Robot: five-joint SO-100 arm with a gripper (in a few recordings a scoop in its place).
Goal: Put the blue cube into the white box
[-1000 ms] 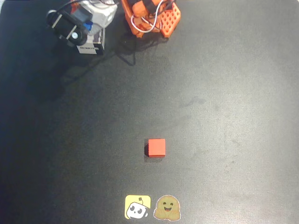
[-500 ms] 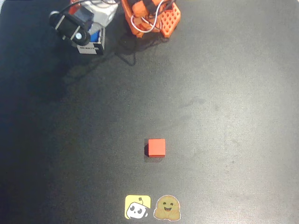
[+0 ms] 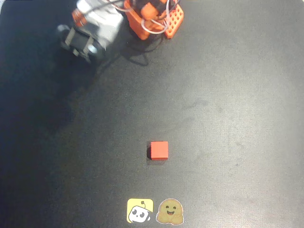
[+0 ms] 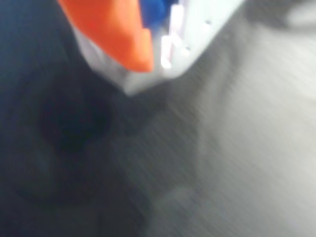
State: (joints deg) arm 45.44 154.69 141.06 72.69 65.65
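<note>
Quick status from me, the arm. My gripper [image 3: 85, 40] is moving near the top-left corner of the table [image 3: 228, 95] in the overhead view, right beside my orange base [image 3: 154, 19].

Wrist view is super blurry, but I can make out 1 orange finger [image 4: 116, 34], a scrap of the blue cube [image 4: 153, 10] right next to it at the top edge, and the white box [image 4: 197, 39] just beyond. The blue bit looks to be at the box or in it, tbh can't say which.

Jaw state: can't tell. I see 1 finger and no clear gap, so idk if I'm clamped on the cube or already let go.

My guess on the step: I'm at the drop-off, either about to release or just done.

- If I'm holding it, next move is to spread the fingers with the cube squarely over the opening.
- If not, lift straight up w/o snagging a box wall, bc that box looks light enough to drag.

What differs vs 0.5 s ago:

- **Then:** blue showed from overhead inside the box, and the dark label strip was readable.
- **Now:** my head has swung across and covers both.

The red cube [image 3: 159, 150] hasn't budged mid-table, well apart from all this. Same for the 2 stickers [image 3: 154, 211] at the bottom edge.
</note>
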